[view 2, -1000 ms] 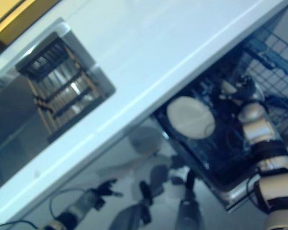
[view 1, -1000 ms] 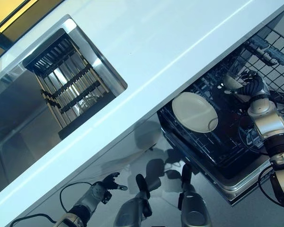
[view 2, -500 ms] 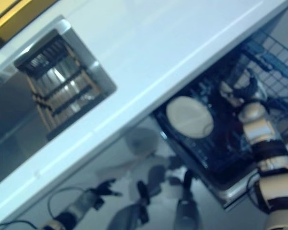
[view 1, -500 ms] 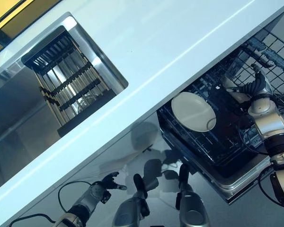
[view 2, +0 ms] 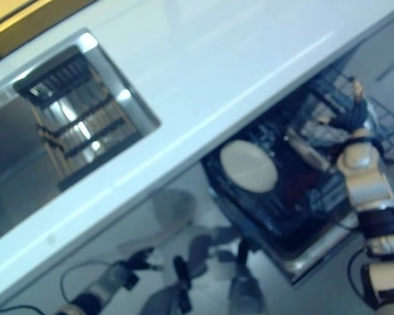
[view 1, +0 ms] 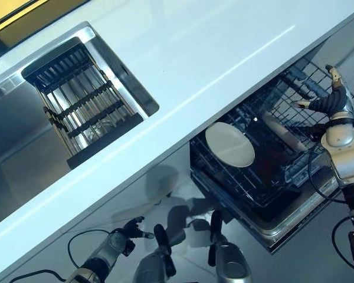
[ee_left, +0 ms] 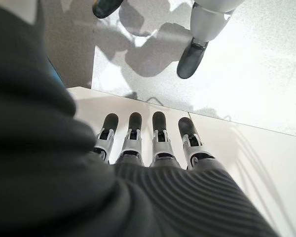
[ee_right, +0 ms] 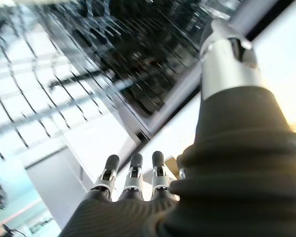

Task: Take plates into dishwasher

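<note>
Nearest to the camera, the left hand [view 1: 125, 233] is seen low by the pale floor [view 1: 318, 250], its fingers [ee_left: 133, 136] held out straight in the wrist view and nothing taken hold of. The right hand [view 1: 329, 101] is raised over the far side of the dishwasher rack [view 1: 265, 171]; its fingers [ee_right: 133, 173] are stretched out straight and it is empty.

Inside the pulled-out rack one plate [view 1: 229, 144] is seen lying tilted toward the counter side, resting on the wire tines. A second plate [view 1: 282, 132] is stood nearly on edge just beside it, nearer the right hand and apart from it. Both plates are thus already in the dishwasher.

The plates are judged to be glazed ceramic: stiff, moderately heavy, smooth and probably slippery, and likely to chip if knocked against the wires or each other. A hold is best taken at the rim, with the thumb on one face and the fingers on the other, so that the plate can be slid edge-first between the tines.

Above the rack, a broad white counter [view 1: 212, 53] is crossed diagonally through the view. Further off, a steel sink [view 1: 23, 135] is set into it, with a dark ribbed drying rack [view 1: 79, 103] laid over part of the basin; no plates can be made out there.
</note>
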### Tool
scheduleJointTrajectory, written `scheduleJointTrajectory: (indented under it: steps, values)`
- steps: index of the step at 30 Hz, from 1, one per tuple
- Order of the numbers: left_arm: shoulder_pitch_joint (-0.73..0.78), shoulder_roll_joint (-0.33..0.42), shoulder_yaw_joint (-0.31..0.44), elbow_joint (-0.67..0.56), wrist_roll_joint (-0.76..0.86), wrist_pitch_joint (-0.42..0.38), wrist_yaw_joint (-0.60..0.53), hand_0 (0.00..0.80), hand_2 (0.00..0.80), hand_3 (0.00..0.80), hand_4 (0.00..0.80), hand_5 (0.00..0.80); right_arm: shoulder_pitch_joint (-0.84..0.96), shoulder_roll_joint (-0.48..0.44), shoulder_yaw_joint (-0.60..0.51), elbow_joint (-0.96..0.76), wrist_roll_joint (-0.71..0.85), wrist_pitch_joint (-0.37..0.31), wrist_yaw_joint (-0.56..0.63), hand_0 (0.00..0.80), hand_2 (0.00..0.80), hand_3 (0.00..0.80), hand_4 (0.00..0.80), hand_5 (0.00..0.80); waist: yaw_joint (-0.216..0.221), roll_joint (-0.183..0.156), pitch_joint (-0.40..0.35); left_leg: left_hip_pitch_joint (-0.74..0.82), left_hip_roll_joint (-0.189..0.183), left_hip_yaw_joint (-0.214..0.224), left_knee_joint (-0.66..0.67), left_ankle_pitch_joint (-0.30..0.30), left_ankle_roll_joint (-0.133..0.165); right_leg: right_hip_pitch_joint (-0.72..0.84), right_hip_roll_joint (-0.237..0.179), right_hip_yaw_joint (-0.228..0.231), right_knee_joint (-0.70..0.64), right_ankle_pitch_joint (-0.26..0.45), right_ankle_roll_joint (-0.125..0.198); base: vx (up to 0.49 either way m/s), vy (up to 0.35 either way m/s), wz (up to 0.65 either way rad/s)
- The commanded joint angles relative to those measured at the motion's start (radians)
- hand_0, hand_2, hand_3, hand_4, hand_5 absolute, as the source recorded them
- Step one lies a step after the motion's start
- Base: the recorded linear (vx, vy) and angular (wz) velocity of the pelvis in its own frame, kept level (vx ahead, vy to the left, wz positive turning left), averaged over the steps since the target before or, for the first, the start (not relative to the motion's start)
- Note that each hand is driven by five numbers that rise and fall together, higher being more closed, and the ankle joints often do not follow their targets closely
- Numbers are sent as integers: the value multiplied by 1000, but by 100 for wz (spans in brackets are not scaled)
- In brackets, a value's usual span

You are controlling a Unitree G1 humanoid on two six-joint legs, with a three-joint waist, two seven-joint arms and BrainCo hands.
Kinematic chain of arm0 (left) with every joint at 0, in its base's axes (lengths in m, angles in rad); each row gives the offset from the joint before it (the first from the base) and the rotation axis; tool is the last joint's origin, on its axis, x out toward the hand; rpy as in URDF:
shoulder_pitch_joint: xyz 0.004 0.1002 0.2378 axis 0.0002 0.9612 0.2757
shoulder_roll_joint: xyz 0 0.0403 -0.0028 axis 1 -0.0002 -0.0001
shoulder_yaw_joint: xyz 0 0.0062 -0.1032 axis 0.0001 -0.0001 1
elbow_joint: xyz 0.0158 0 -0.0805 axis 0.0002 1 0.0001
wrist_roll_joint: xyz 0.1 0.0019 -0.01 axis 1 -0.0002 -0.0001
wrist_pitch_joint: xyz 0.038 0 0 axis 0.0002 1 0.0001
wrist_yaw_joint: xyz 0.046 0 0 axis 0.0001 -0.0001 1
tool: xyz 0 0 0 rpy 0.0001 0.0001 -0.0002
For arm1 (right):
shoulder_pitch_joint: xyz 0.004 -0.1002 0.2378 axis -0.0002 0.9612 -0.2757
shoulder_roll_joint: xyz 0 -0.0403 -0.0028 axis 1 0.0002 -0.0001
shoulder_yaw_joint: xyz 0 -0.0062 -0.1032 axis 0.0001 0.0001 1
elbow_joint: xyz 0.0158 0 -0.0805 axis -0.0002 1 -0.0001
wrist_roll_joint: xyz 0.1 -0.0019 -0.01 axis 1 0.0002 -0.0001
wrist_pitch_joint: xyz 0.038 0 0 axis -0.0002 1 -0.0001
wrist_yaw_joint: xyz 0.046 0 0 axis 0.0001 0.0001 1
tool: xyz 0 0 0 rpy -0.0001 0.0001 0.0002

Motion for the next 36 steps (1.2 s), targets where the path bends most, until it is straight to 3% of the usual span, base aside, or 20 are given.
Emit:
scheduleJointTrajectory:
  steps: [1,12,17,24,32,36]
  values:
    - [50,26,38,58,35,-8,18,0,0,0,0,0,50,-56,-67,-77,-37,-87,-56,0,0,0,0,0,-11,-64,-83,0,-3,31,-2,-105,25,24,59,13,106,-243,-35,16,17,-4]
    - [101,-11,81,155,55,-50,54,0,0,0,0,0,277,30,-313,-212,158,-237,-242,0,0,0,0,0,-61,-89,-177,63,9,75,-2,-131,23,100,70,56,64,-241,-31,13,11,-11]
    - [107,-8,87,184,42,-64,50,0,0,0,0,0,341,71,-395,-200,292,-274,-259,0,0,0,0,0,-77,-79,-205,92,8,90,-2,-146,27,118,68,70,80,-256,-31,5,13,-11]
    - [108,3,70,208,22,-62,41,0,0,0,0,0,402,145,-468,-134,561,-380,-216,0,0,0,0,0,-97,-59,-235,121,6,100,-2,-158,32,136,60,81,106,-278,-34,-2,-7,-6]
    - [60,14,43,201,-24,-53,33,0,0,0,0,0,410,175,-497,41,843,-357,-64,0,0,0,0,0,-115,-10,-211,105,0,97,-2,-141,30,89,41,66,189,-317,-42,-79,-34,-3]
    - [23,2,8,191,-72,-49,42,0,0,0,0,0,365,155,-472,142,939,-331,-41,0,0,0,0,0,-126,37,-171,74,-4,86,-2,-114,22,32,26,58,257,-348,-59,-133,-51,-11]
